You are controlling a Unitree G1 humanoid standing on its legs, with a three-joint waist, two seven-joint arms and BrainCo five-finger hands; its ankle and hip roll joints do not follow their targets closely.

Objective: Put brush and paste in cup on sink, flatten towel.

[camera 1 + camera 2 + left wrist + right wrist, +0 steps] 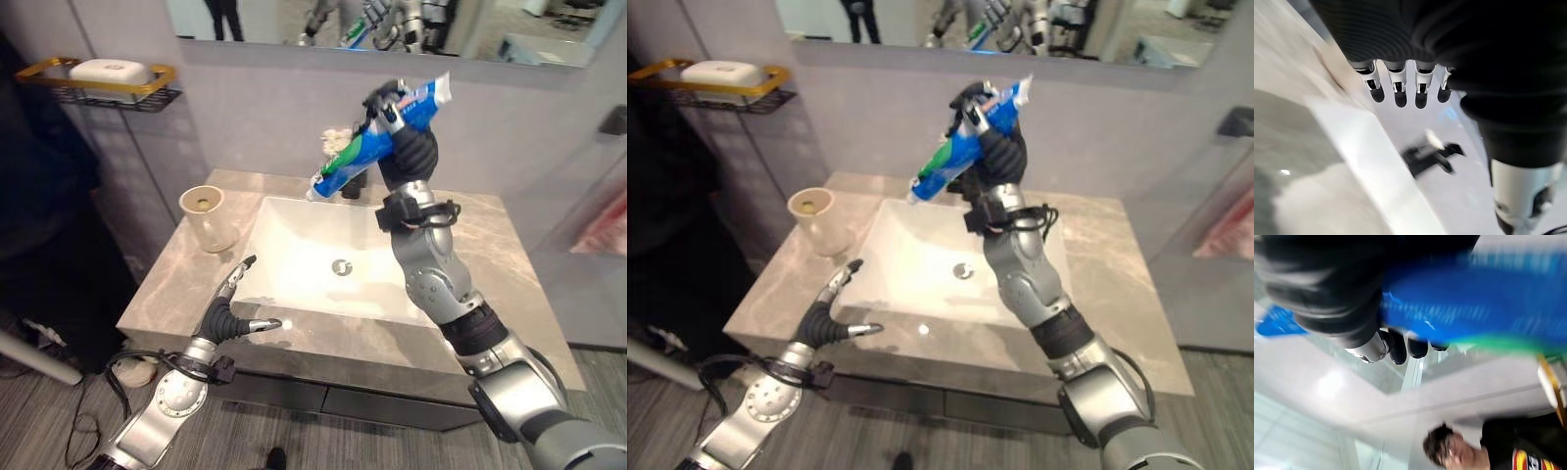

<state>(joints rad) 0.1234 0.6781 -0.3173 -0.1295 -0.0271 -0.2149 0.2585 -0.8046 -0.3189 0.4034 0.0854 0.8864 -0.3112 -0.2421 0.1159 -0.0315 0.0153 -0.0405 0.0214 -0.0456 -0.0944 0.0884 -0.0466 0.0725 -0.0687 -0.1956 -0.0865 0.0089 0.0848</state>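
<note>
My right hand is raised high above the back of the white sink, its fingers curled round a blue, green and white toothpaste tube that slants down to the left. The same blue tube lies across my right palm in the right wrist view. A beige cup stands on the grey counter left of the basin. My left hand hovers open over the counter's front left, with thumb and fingers spread.
A gold wire shelf with a white soap bar hangs on the left wall. A mirror runs along the top. A pale crumpled thing sits behind the basin. Something pink hangs at the right. A person appears in the right wrist view.
</note>
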